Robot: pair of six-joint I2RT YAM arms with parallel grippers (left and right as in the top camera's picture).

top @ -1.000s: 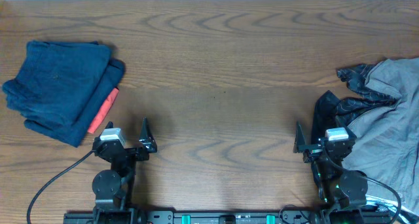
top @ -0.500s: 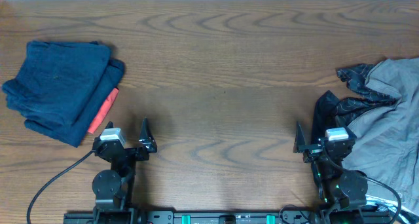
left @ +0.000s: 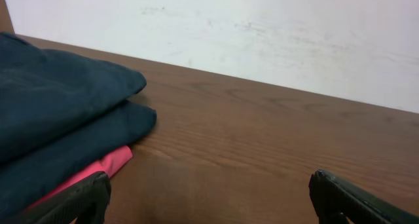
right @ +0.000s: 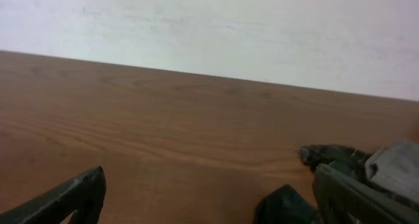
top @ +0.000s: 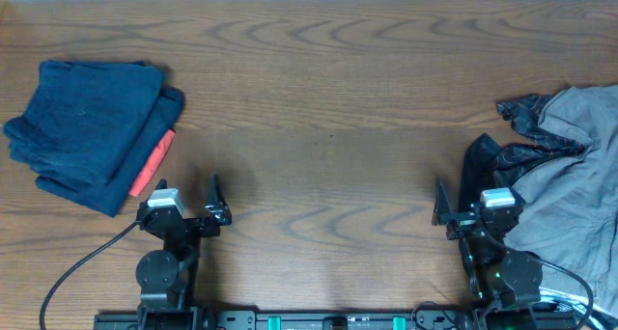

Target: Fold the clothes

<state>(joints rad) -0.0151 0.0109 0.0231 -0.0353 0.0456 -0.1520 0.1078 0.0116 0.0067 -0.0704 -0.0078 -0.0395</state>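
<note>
Grey clothes, one lot, crumpled and unfolded on the counter.
Both pairs of jaws wide, empty. Clothes lie just right of right jaws, touching a black garment; folded navy pile ahead-left of left jaws.

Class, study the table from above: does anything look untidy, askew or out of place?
Yes. The large plain grey woven garment lies crumpled at the right side, heaped partly over a glossy black garment and running out of view. The dark navy blue garments on the left sit folded, an orange-red strip peeking out.
</note>
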